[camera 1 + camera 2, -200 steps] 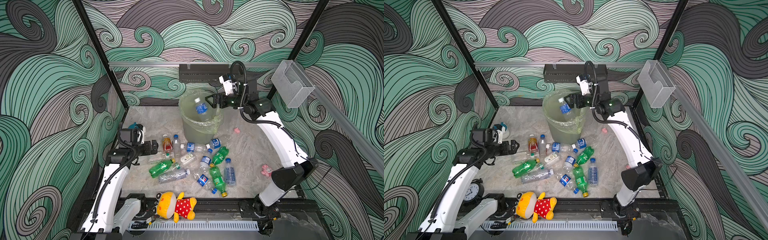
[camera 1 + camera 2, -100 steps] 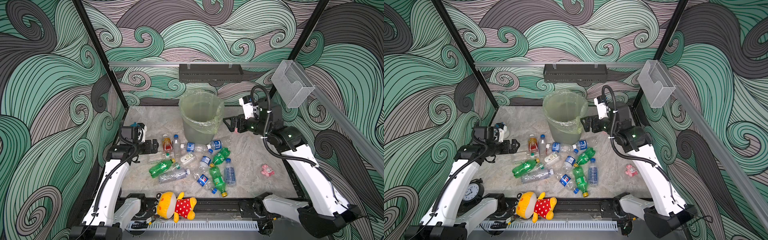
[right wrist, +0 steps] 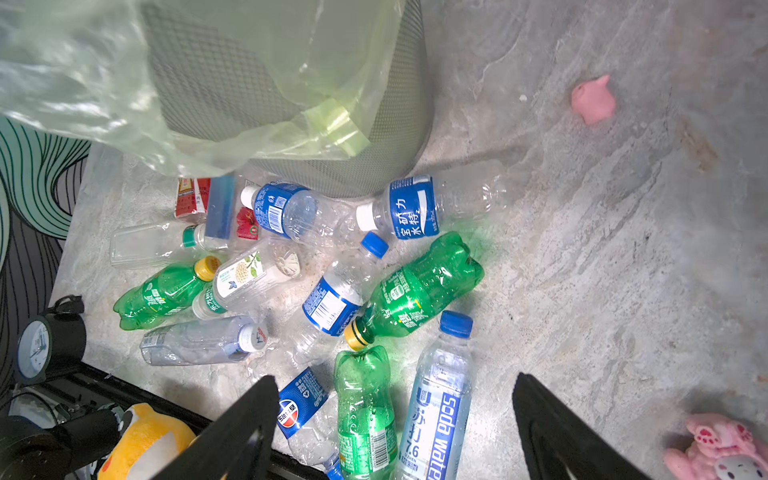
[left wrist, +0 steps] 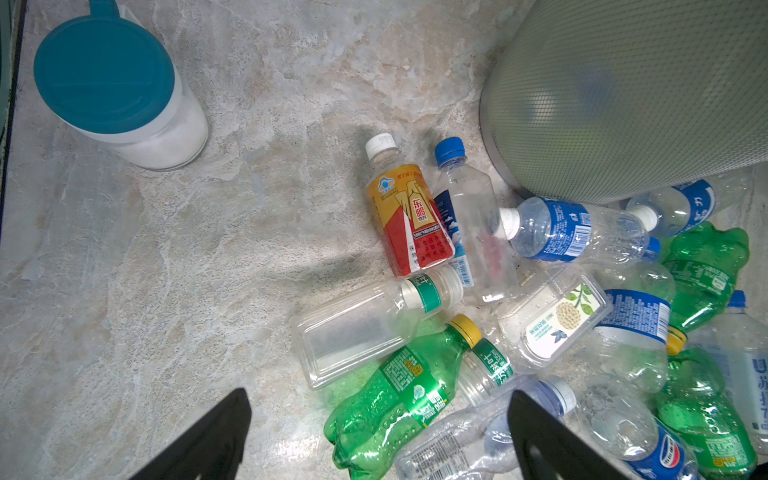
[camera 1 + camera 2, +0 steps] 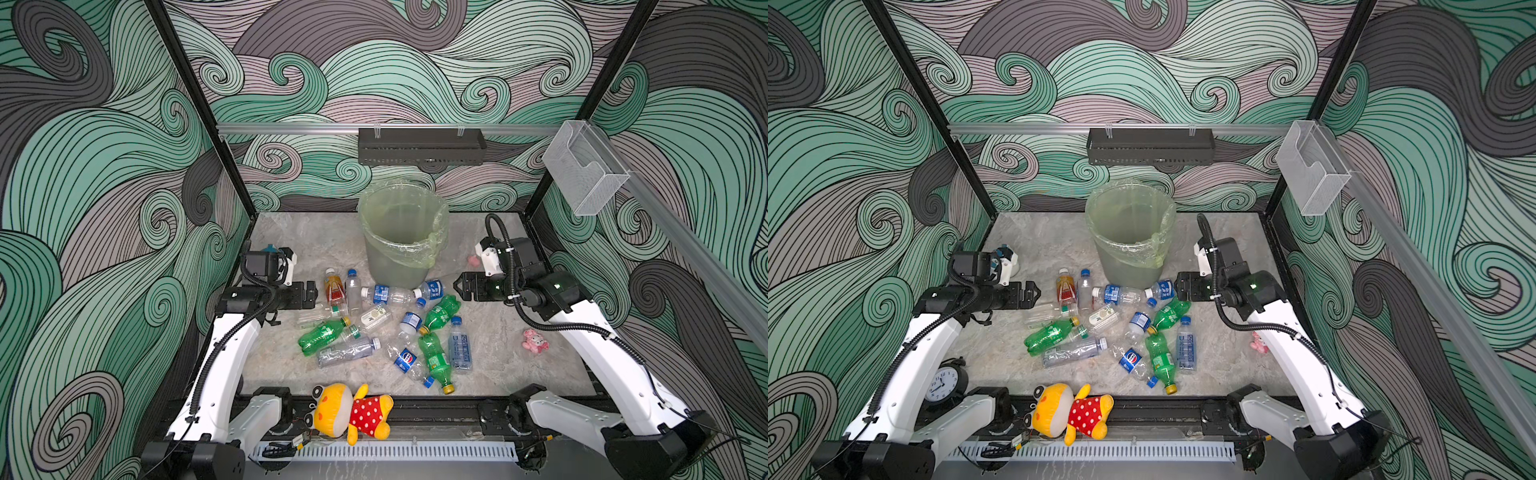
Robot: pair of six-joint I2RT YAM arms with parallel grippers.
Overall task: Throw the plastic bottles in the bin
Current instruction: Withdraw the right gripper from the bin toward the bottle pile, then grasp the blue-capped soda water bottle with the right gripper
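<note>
plastic bottles [image 5: 376, 318] lie in a loose heap on the table [image 5: 498, 332], in front of the bin [image 5: 395, 270], two right at its foot. they look empty and thin-walled, so likely light, springy and slick (round ones would roll if nudged). best pinched across the mid-body at the label, not the cap.

left gripper [image 5: 311, 294] hovers beside the heap's left edge, fingers [image 4: 208, 440] spread wide, nothing between. right gripper [image 5: 457, 286] hovers at the heap's right edge near a green bottle [image 5: 442, 311], fingers [image 3: 241, 428] apart, empty.

bare table right of the heap. the bin rim stands high, so any lift must clear it. plush toy [image 5: 353, 411] sits at the front rail, apart from the heap.
</note>
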